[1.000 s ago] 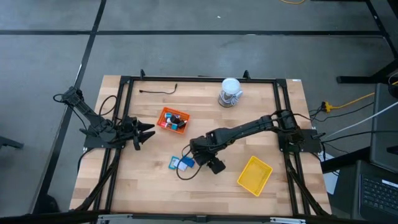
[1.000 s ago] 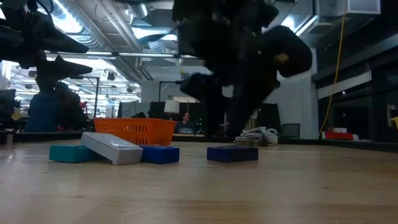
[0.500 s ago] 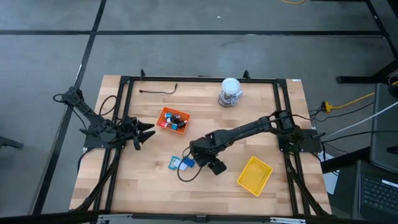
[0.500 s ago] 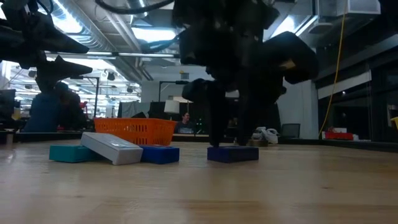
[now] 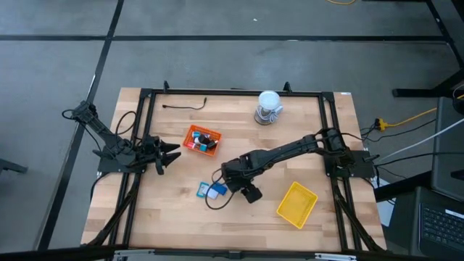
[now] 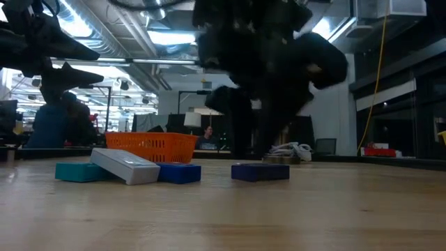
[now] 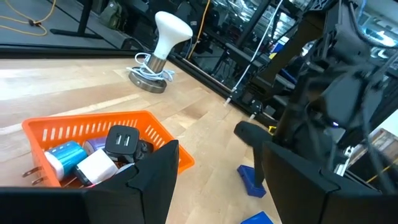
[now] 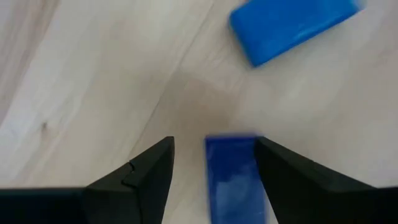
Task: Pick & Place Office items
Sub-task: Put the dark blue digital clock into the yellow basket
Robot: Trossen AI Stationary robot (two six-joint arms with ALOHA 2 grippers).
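Note:
My right gripper [image 5: 232,179] [image 8: 211,180] hangs open over the table's middle. Its fingers stand on either side of a small navy block [image 8: 233,177] [image 6: 260,171] that lies flat on the wood, close beside one finger. A brighter blue block [image 8: 292,25] [image 6: 179,173] lies just beyond. A white-grey piece [image 6: 125,166] leans on that block and on a light blue block [image 6: 80,171]. My left gripper [image 5: 172,152] [image 7: 217,186] waits open at the table's left, beside the orange tray [image 5: 193,133], which holds several small items.
A yellow mesh tray [image 5: 297,204] sits near the right front of the table. A white-and-grey lamp [image 5: 268,107] stands at the far edge, and a black cable [image 5: 185,106] lies at the far left. Bare wood lies between the blocks and the near edge.
My right gripper dipped down to the navy block half a second ago and has since come back up a little. The block lies where it was.

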